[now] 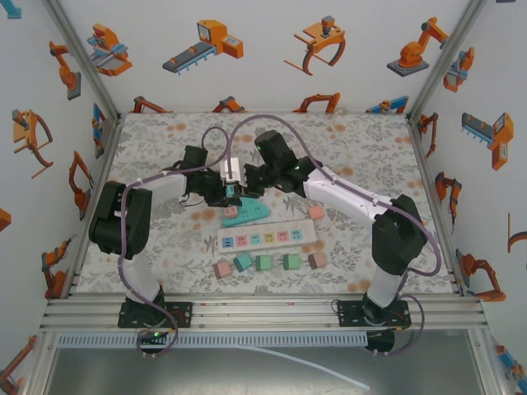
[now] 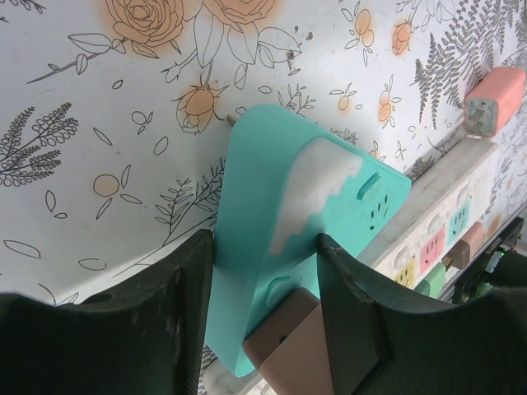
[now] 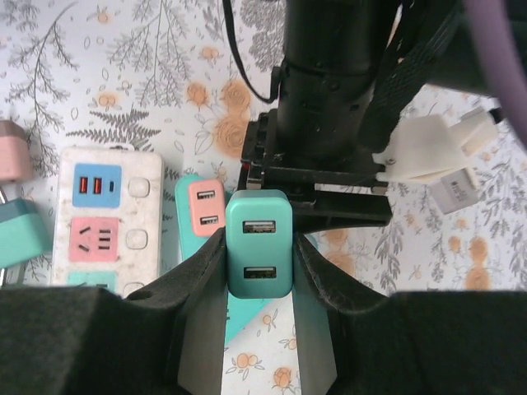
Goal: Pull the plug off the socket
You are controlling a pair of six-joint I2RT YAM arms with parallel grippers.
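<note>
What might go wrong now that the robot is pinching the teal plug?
1. The right tool grips the teal plug by its smooth sides, so it may slip off.
2. The left tool clamps the teal socket block. If that hold gives, the block may shift.
3. The pink plug sits on the block below the teal one, so it might get bumped.
</note>
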